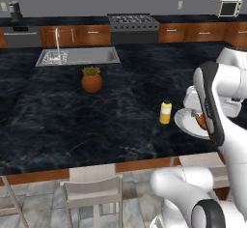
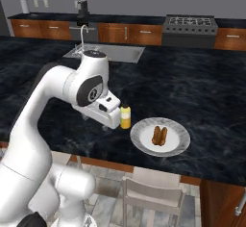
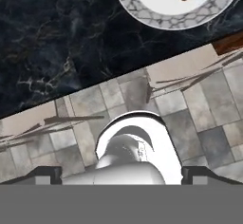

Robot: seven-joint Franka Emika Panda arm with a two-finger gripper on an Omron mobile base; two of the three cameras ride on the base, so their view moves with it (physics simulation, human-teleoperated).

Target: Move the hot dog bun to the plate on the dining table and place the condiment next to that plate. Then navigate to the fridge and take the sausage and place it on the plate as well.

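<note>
While the left base view shows the condiment (image 1: 165, 112) standing just beside the plate (image 1: 182, 122), the right base view shows the hot dog bun (image 2: 159, 135) on it, soft and light; hand view: claw (image 3: 121, 178) spread, empty.

The dining table (image 2: 202, 96) has a black stone top veined with thin white marbling, softly polished, and a reddish-brown wood edge below it. On that top, the plate (image 2: 178, 131) looks like smooth pale ceramic with a faintly mottled grey rim. The hot dog bun (image 2: 159, 135) on it has a matt, baked orange-tan crust. Just beside the plate, the condiment (image 1: 165, 112) is smooth yellow plastic. Farther across the table, a plant pot (image 1: 91, 83) looks like matt terracotta.
</note>
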